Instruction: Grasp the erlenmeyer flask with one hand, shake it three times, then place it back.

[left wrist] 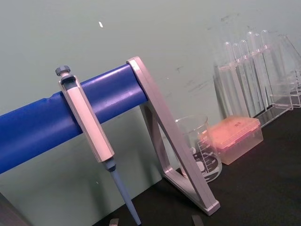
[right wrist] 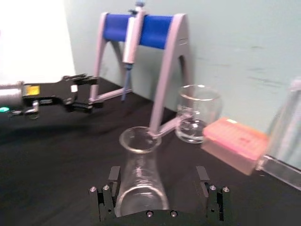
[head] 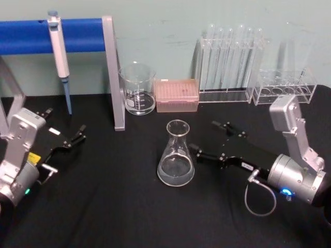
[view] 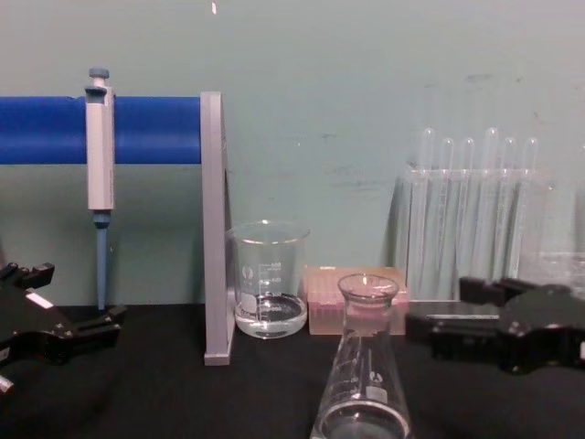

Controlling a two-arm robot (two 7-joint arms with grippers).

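The erlenmeyer flask [head: 176, 157] is clear glass with a wide base and a narrow neck. It stands upright on the black table near the middle, also seen from the side as the flask [view: 364, 384]. My right gripper [head: 209, 138] reaches in from the right, open, its fingertips level with the flask's right side. In the right wrist view the flask [right wrist: 139, 181] stands between the spread fingers [right wrist: 112, 178] of the right gripper [right wrist: 157, 174], closer to one of them, and neither finger visibly grips it. My left gripper [head: 72, 138] rests open at the left, away from the flask.
A glass beaker [head: 138, 89] and a pink tip box [head: 177, 95] stand behind the flask. A blue-barred grey stand [head: 113, 72] holds a pipette [head: 59, 57] at the back left. Test-tube racks [head: 232, 62] line the back right. Open black table lies in front of the flask.
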